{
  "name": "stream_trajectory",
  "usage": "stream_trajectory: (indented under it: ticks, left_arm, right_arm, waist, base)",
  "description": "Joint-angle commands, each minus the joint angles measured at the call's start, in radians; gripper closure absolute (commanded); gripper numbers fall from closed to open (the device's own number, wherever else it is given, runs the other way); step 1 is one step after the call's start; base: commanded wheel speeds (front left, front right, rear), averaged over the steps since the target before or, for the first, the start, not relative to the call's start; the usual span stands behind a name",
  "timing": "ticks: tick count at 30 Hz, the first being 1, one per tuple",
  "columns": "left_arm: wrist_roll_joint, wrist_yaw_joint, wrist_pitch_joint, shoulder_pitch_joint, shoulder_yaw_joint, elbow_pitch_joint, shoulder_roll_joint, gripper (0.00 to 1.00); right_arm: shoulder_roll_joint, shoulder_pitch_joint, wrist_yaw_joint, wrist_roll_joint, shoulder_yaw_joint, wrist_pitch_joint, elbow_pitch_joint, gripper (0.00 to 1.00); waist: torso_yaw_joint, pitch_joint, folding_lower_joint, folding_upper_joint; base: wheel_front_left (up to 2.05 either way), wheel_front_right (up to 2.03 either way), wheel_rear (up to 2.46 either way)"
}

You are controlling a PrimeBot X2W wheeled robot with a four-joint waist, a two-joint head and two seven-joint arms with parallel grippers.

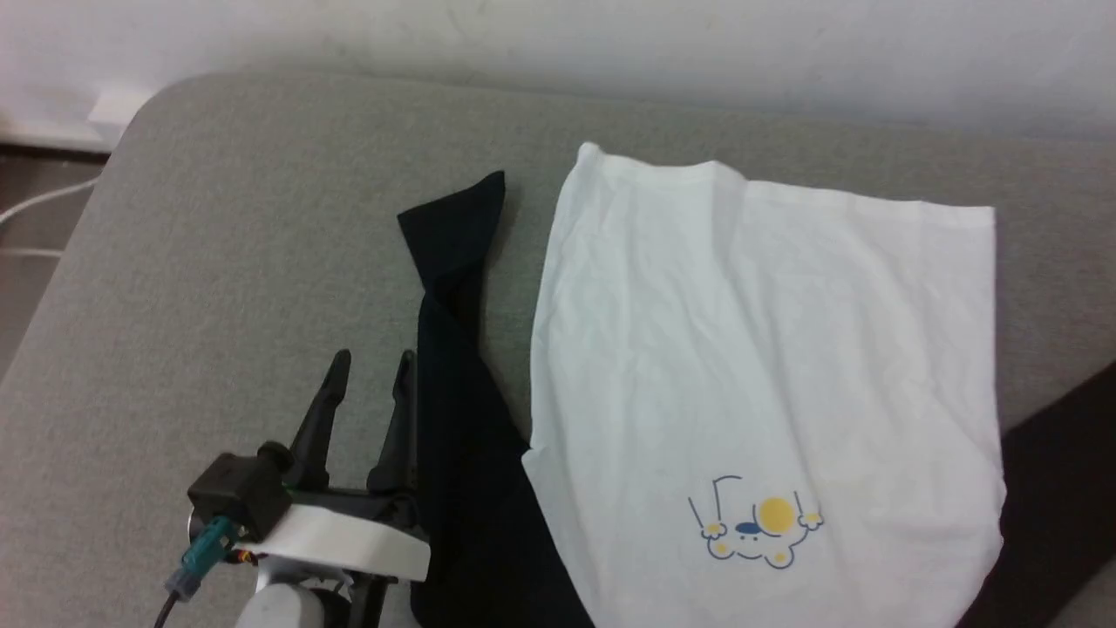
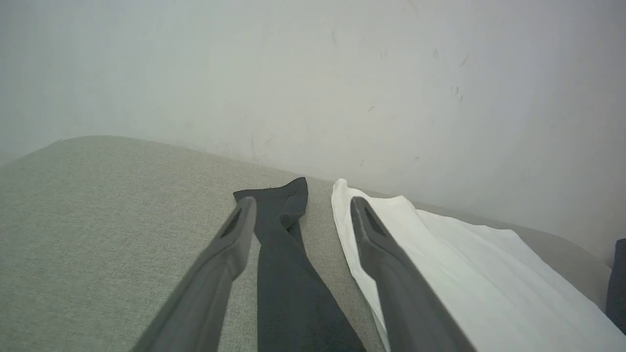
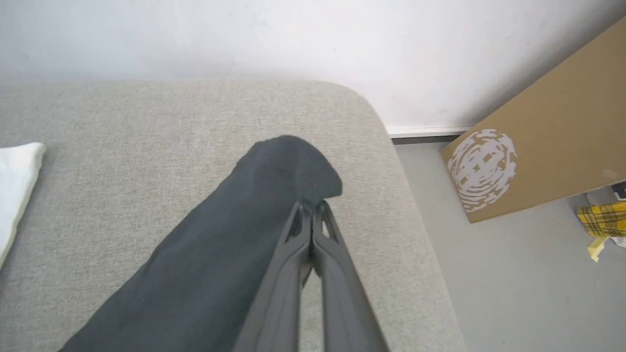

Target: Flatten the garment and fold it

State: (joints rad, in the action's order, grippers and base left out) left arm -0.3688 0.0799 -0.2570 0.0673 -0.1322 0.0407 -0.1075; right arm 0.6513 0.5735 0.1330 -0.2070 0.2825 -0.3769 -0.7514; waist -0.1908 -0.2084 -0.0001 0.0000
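Garment (image 1: pixel 767 349) is lying print-up on grey worktop (image 1: pixel 218 262), hem toward far wall. Left claw (image 1: pixel 373 358) is sitting spread, just left of black left sleeve (image 1: pixel 453 392). Right claw (image 3: pixel 310 208) is pressing together, pinching cuff edge of right sleeve (image 3: pixel 220 254) near worktop's far right corner.

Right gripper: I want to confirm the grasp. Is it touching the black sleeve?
Touching. The right wrist view shows the right gripper shut, its tips pinching the cuff edge of the black sleeve.
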Motion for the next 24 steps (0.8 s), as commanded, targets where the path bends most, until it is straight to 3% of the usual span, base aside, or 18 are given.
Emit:
stream_trajectory:
  ticks: [1,7,12,19,24]
  left_arm:
    - [0.006,0.006,-0.005,-0.017,0.006,0.001,0.003,0.0]
    - [0.004,0.004,-0.005,-0.066,0.006,-0.001,0.009,0.0]
    - [-0.001,0.002,-0.005,-0.107,0.005,-0.007,0.011,0.0]
    - [-0.009,-0.002,-0.004,-0.146,0.007,-0.018,0.005,0.0]
    - [-0.013,-0.005,0.0,-0.158,0.001,-0.025,0.003,0.0]
  right_arm:
    - [0.01,-0.023,-0.002,0.008,0.014,0.006,0.025,1.0]
    - [0.008,-0.108,-0.002,0.006,0.063,-0.028,0.2,1.0]
    - [-0.051,-0.185,-0.002,-0.035,0.056,-0.116,0.445,1.0]
    - [-0.265,-0.308,-0.002,-0.122,-0.02,-0.311,0.865,1.0]
    - [-0.448,-0.369,-0.002,-0.145,-0.128,-0.408,1.055,1.0]
  waist:
    - [0.07,0.077,0.0001,0.0]
    - [0.099,0.146,0.0001,0.0]
    - [0.109,0.194,0.0001,0.0]
    - [0.102,0.242,0.0001,0.0]
    - [0.078,0.255,0.0001,0.0]
  base:
    - [0.0,0.0,0.0]
    - [0.0,0.0,0.0]
    - [0.0,0.0,0.0]
    - [0.0,0.0,0.0]
    - [0.0,0.0,0.0]
